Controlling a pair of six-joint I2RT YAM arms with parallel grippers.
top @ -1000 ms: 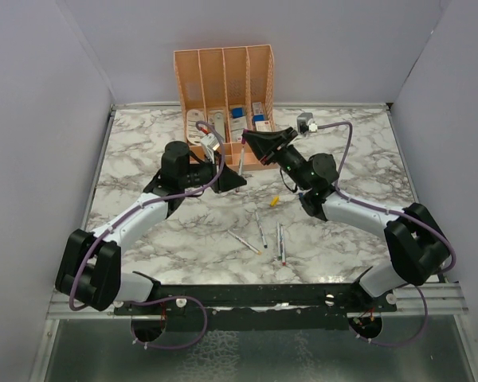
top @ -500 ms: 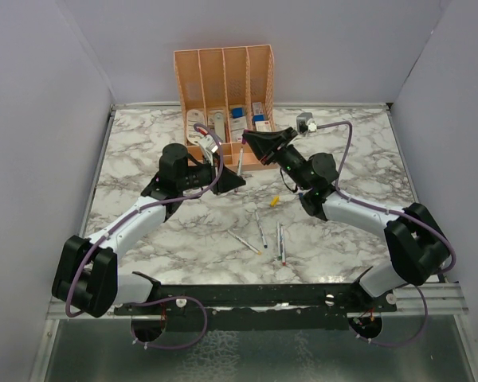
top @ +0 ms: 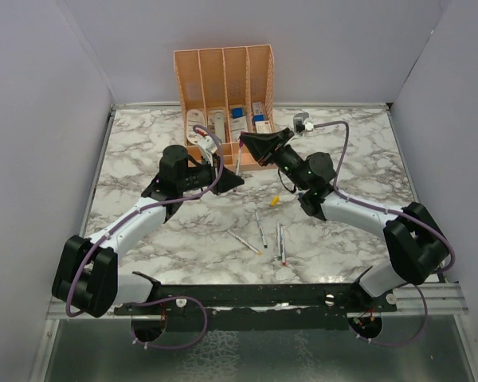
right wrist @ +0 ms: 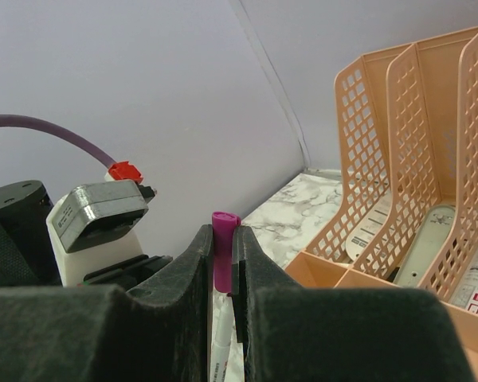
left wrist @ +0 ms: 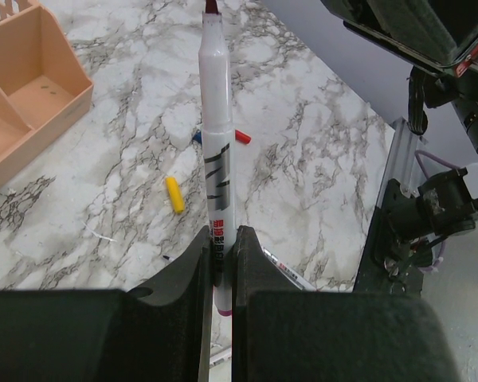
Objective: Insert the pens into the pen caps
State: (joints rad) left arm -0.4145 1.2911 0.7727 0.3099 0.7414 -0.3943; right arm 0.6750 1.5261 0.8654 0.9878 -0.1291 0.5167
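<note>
Left claw (left wrist: 221, 243) grips pen (left wrist: 216, 143); right claw (right wrist: 221, 243) grips purple cap (right wrist: 225, 220).

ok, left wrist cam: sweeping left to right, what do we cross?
orange organiser → yellow cap → held pen, clamped in the left gripper → red cap → loose pen on the marble → black bracket at the table's edge

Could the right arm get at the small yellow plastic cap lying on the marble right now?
Probably not yet. The right gripper is shut on a stubby purple plastic cap, so it cannot grasp another. The small yellow plastic cap itself lies bare on the marble table beside that arm, nothing over it.
</note>
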